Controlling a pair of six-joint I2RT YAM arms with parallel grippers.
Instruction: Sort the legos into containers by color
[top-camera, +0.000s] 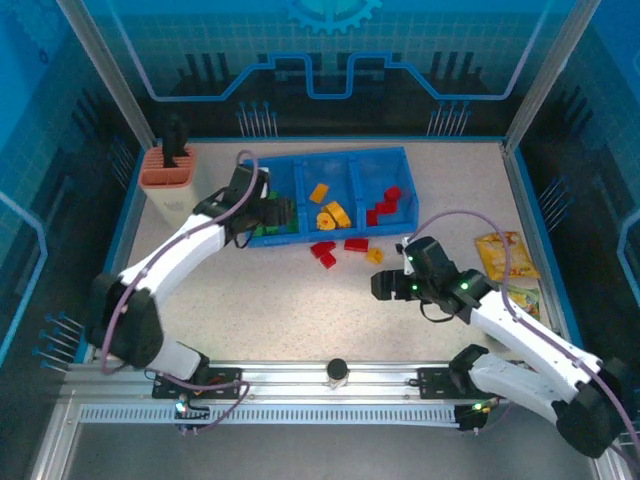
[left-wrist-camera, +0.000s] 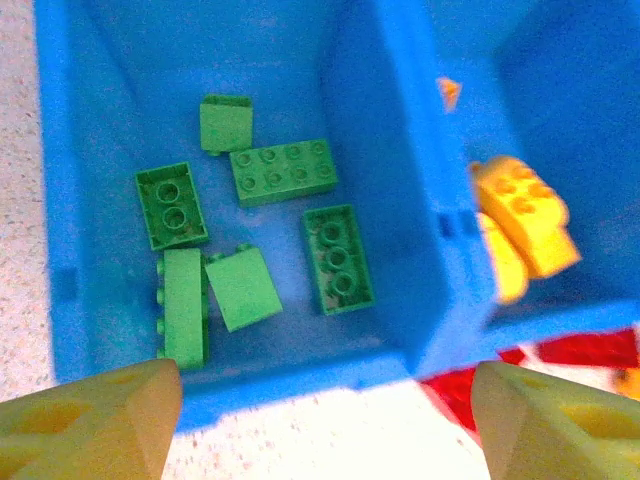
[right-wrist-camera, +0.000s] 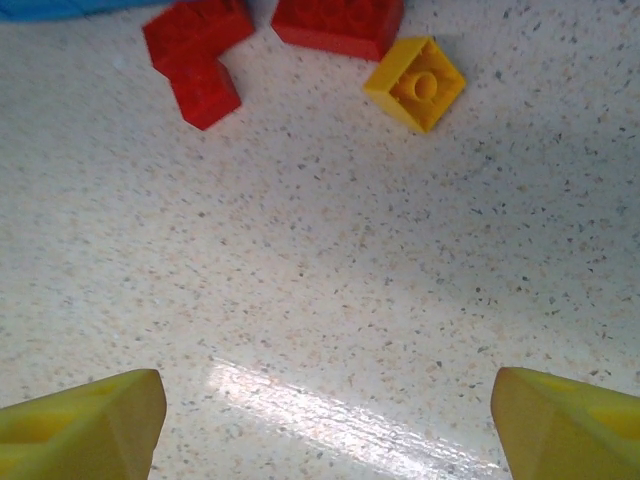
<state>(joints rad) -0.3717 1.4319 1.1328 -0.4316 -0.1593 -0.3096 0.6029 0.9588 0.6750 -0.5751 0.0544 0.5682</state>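
Right wrist view: the right gripper (right-wrist-camera: 325, 425) is seen with its yellow fingers wide apart and nothing between them. It is held above the speckled white table (right-wrist-camera: 330, 260), in front of the shallow blue plastic tray (top-camera: 340, 155). Just before the tray's front wall, loose red plastic bricks (right-wrist-camera: 195, 55) and one small square yellow brick (right-wrist-camera: 415, 82) are lying unsorted.

Over the tray's left compartment the left gripper (left-wrist-camera: 320, 420) is held, also spread and empty, with six green bricks (left-wrist-camera: 285, 172) inside. Yellow-orange bricks (left-wrist-camera: 520, 205) are placed in the middle compartment and sorted red bricks (top-camera: 385, 208) in the right one.

The yellow brick is turned cornerwise, so it could be pushed away instead of gripped. The loose red ones lie close together, so two could be taken at once.
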